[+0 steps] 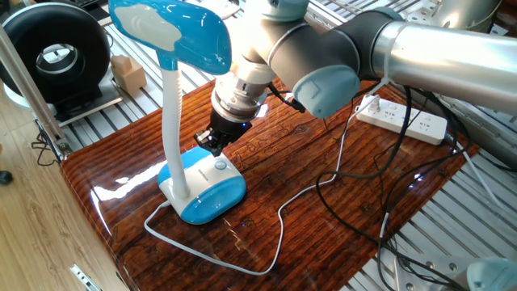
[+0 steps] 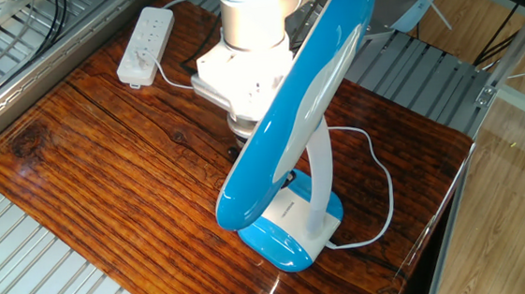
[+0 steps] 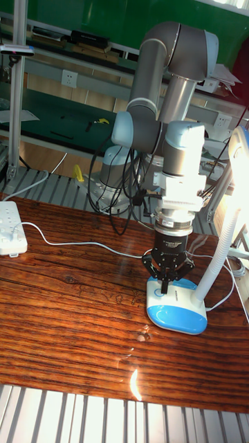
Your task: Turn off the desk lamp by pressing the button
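The desk lamp (image 1: 174,32) stands near the table's left corner, its oval blue head on a white bendy neck above a blue-and-white base (image 1: 202,187). The button (image 1: 220,165) is a small ringed circle on the base's white top. My gripper (image 1: 212,141) hangs tip-down just above the base, close beside the button. In the tall fixed view the fingers (image 3: 164,278) meet in a point over the base (image 3: 177,309), right by the button (image 3: 160,293); contact cannot be told. In the other fixed view the lamp head (image 2: 297,107) hides the gripper.
A white power strip (image 1: 401,120) lies at the table's far right, with the lamp's white cord (image 1: 283,212) and black cables (image 1: 380,174) trailing across the wood. A black round device (image 1: 55,55) and a small cardboard box (image 1: 128,73) sit beyond the left edge.
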`<state>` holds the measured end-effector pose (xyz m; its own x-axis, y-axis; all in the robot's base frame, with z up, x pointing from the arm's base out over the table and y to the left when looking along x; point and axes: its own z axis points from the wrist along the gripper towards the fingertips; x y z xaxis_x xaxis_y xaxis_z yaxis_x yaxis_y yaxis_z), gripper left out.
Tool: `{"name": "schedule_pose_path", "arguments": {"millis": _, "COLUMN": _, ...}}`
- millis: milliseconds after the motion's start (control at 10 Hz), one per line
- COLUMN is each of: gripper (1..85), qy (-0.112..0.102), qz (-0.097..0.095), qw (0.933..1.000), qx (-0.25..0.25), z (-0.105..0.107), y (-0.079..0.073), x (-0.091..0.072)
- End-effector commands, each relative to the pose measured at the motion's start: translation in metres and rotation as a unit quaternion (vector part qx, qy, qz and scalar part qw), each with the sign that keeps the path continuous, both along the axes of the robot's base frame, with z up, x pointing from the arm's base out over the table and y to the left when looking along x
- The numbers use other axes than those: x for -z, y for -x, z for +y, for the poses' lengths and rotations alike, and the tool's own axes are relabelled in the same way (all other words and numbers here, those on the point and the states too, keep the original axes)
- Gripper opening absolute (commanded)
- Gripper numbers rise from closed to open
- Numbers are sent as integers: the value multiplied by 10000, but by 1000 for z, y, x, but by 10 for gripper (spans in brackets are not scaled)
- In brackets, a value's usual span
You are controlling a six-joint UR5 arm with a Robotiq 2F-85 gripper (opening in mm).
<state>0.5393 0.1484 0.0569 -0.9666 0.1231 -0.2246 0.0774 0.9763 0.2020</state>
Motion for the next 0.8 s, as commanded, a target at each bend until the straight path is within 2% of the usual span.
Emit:
{"name": "schedule_pose_path", "arguments": {"millis": 0, "gripper": 13, "qy": -46, "qz": -68, "qw": 10000, "qx": 27, "z": 0, "y": -2, "x": 2}}
{"name": "schedule_pose_path", "arguments": {"millis": 500, "gripper": 13, "qy": -90, "qz": -23, "qw": 9999, "qx": 102, "z": 2, "y": -2, "x": 2}}
{"name": "schedule_pose_path", "arguments": {"millis": 600, "gripper": 13, "qy": -207, "qz": 58, "qw": 9996, "qx": 193, "z": 7, "y": 1, "x": 1}}
{"name": "schedule_pose_path", "arguments": {"millis": 700, "gripper": 13, "qy": -8, "qz": 241, "qw": 9994, "qx": 247, "z": -3, "y": 10, "x": 5}}
